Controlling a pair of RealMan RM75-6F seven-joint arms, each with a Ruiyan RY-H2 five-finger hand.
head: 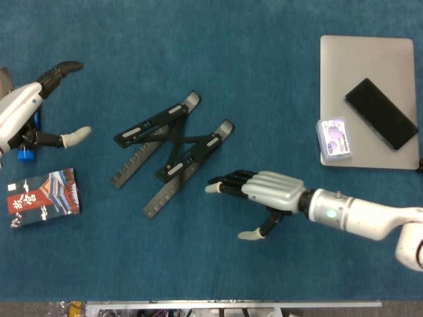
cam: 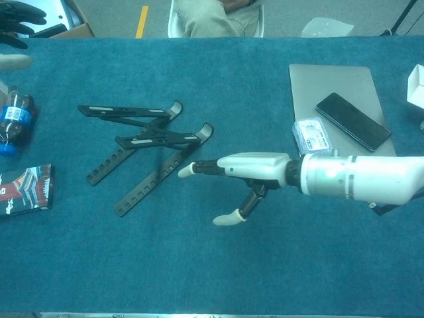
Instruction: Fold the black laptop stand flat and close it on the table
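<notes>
Black hinged laptop stand (head: pixel 170 152) unfolded, mid-table on blue cloth (head: pixel 264 79). Right hand (head: pixel 261 193) just beside its near end, fingers spread, empty, not touching. Left hand (head: pixel 30 112) far left, fingers apart, empty.

The left hand (cam: pixel 13 20) is cut off by the chest view's top-left corner, only dark fingers and a pale thumb tip showing. In the head view it hides most of the bottle (head: pixel 26 153). The book (cam: pixel 23 189) runs off the chest view's left edge; its cover print is too small to read.
</notes>
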